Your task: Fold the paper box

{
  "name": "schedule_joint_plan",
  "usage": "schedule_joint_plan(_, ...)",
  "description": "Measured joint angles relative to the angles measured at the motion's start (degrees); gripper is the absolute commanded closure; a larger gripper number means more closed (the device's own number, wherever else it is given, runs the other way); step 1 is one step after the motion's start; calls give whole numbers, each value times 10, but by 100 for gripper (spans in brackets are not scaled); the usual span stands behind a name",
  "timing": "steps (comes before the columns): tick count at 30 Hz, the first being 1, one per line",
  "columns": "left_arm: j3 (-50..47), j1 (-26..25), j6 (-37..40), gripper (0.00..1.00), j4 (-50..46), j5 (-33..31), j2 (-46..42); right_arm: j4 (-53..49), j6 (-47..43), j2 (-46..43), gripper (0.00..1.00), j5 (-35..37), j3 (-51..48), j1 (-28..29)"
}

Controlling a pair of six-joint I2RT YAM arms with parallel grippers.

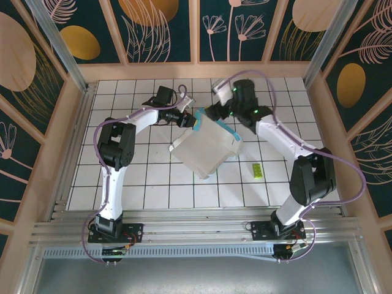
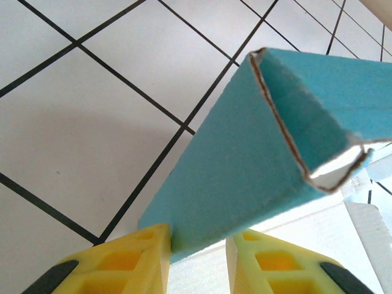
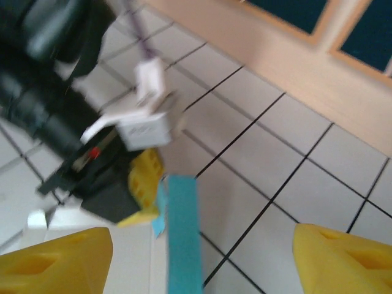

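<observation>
Left arm pins a folded wall while the right gripper stands open beside it.

The paper box (image 1: 205, 150) sits mid-table on the white tiles (image 1: 153, 184), a half-raised white sheet with teal along its far edge. The left gripper (image 2: 197, 245) is pinched narrowly onto the teal folded-over wall (image 2: 257, 153) at the far-left corner, probably so the crease cannot spring flat. The right gripper (image 3: 202, 242) hovers at that same edge, its fingers spread wide with a teal strip (image 3: 182, 208) untouched between them. It grips nothing and looks placed to catch the neighbouring flap.
</observation>
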Motion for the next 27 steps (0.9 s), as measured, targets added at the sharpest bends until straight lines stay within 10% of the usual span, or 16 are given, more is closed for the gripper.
schedule_joint_plan(8, 0, 0, 0, 71, 2, 0, 0, -58, 203, 108, 28, -202, 112, -134)
schedule_joint_plan(27, 0, 0, -2, 71, 2, 0, 0, -142, 240, 207, 39, -394, 72, -123)
